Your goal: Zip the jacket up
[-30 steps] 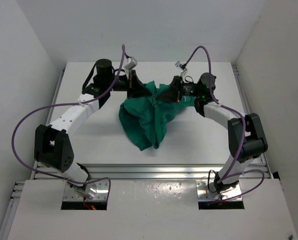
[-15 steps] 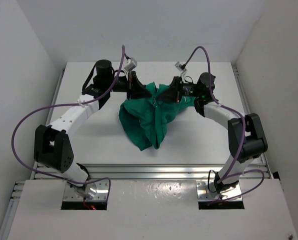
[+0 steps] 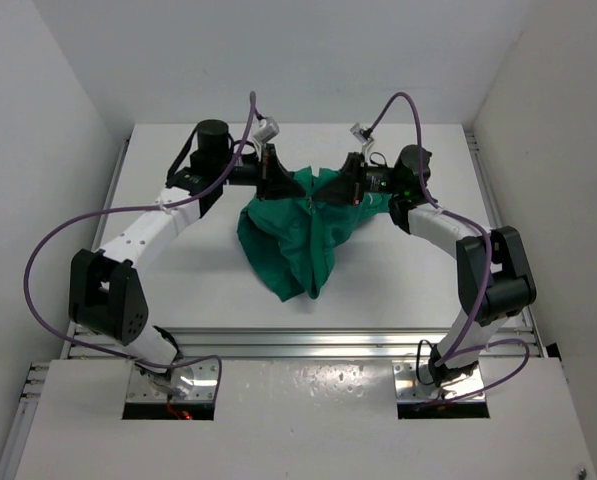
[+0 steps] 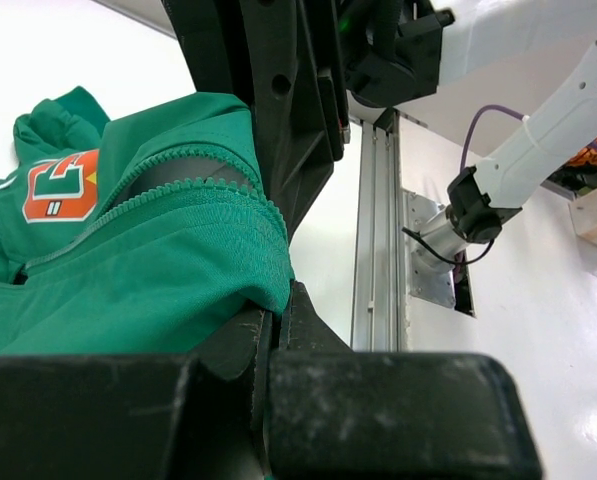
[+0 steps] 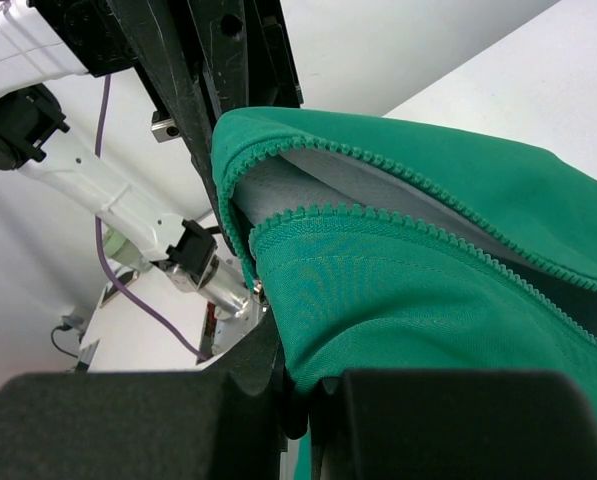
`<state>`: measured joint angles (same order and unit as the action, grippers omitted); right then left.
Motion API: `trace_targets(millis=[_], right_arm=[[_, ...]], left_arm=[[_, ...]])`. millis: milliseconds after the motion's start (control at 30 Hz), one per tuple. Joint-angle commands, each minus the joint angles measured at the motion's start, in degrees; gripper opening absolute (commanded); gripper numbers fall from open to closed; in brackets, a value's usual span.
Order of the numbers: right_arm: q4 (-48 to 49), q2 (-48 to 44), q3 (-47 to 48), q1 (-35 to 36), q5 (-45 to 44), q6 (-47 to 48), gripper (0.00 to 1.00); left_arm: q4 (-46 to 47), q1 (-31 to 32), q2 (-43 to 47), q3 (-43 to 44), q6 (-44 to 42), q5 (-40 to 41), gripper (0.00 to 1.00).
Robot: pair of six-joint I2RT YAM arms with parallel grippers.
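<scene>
The green jacket (image 3: 296, 228) hangs between my two grippers at the far middle of the table, its lower part draped on the surface. My left gripper (image 3: 275, 180) is shut on the jacket's left front edge (image 4: 178, 270); the orange letter (image 4: 60, 185) and open zipper teeth show beyond. My right gripper (image 3: 346, 190) is shut on the jacket's right front edge (image 5: 398, 290). In the right wrist view the zipper is open, with pale grey lining (image 5: 378, 195) between the two rows of teeth. The small metal slider (image 5: 259, 290) sits by the right jaws.
The white table (image 3: 178, 270) has a metal rail (image 3: 298, 340) along its near edge. White walls close in the left, right and far sides. Purple cables (image 3: 68, 230) loop off both arms.
Almost nothing differs. The left wrist has shifted very slightly to the right; the jacket hangs the same way.
</scene>
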<state>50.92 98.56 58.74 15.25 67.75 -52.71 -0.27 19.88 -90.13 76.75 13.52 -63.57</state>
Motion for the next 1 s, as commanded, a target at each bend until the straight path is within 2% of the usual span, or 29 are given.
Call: trace_targets(millis=[0, 633, 967], right_arm=[[4.02, -1.36, 1.73, 0.14, -0.42, 0.24, 0.0], [3.4, -1.62, 1.46, 0.66, -1.38, 0.68, 0.0], [3.13, -2.23, 3.31, 0.66, -6.83, -2.22, 0.0]], left_arm=[[0.89, 0.95, 0.3, 2.53, -1.3, 0.72, 0.0], [0.89, 0.95, -0.22, 3.05, -0.25, 0.64, 0.0], [-4.64, 0.95, -0.75, 2.53, -5.34, 1.34, 0.0]])
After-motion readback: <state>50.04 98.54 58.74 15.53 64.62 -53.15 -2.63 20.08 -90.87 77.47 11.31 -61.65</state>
